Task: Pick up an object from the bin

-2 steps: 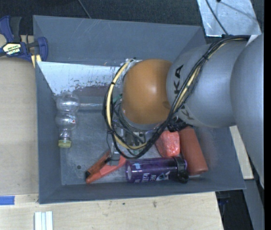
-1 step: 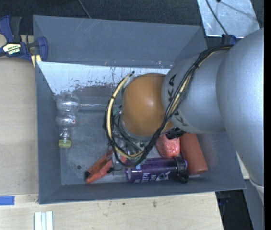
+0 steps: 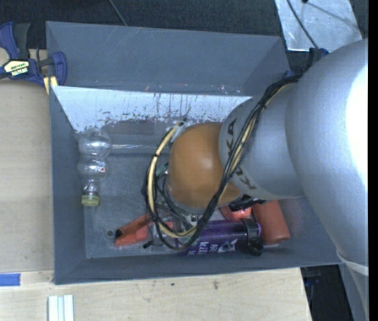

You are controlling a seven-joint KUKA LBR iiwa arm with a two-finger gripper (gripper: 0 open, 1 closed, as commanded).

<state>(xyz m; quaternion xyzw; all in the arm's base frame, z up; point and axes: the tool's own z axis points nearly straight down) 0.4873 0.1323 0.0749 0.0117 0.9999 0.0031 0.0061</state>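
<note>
From my end, the bin (image 3: 65,212) reads like this. At 9 o'clock a clear plastic bottle (image 3: 93,160) lies alone on the floor, its yellowish cap toward 6 o'clock, well apart from everything else. At 7 o'clock, near the front wall, lies a red-orange tool (image 3: 134,231), its dark tip pointing toward 9 o'clock.

Just beside that, at about 6 o'clock, is the hand (image 3: 170,225), low in the bin. The orange wrist cover (image 3: 195,166) and the looped cables (image 3: 154,172) sit on top of it, so I cannot tell whether it is spread or pressed together, nor whether anything is in it.

At 5 o'clock a purple tube (image 3: 217,239) with white lettering and a black cap lies along the front wall, and at 4 o'clock a red cylinder (image 3: 274,221) lies just beside its capped end.

I judge the pick to be either the red-orange tool or the near end of the purple tube, since the hand sits between the two; which one it is over, I cannot say.

To do this well, I would close only once I'm sure that one thing alone sits in the hand. I would then lift straight up, clear of the front wall. The cables hang low enough that I'd watch they don't drag the tool along.
</note>
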